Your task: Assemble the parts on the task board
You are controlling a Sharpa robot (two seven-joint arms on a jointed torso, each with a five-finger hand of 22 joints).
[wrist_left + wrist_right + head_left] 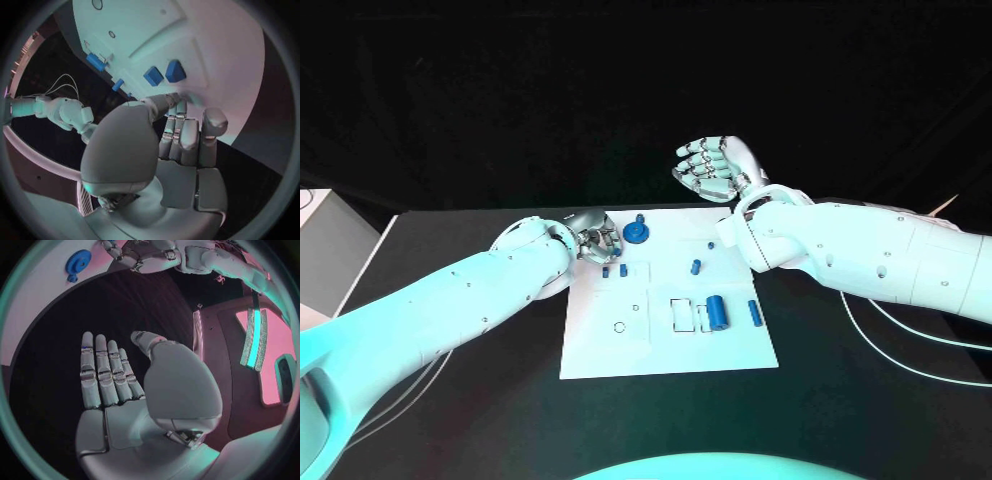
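resting its curled fingers on the task board (pixel 668 350), the left hand (pixel 596 240) is holding nothing; the right hand (pixel 708 170) is hovering flat and empty.

We are seeing bare table (pixel 877 400) lying open right of the task board (pixel 661 355) and along its near edge. The left robot hand (pixel 596 240) is crowding the board's far left corner beside the round blue part (pixel 636 232); the right robot hand (pixel 708 170) is hovering raised beyond the far edge.
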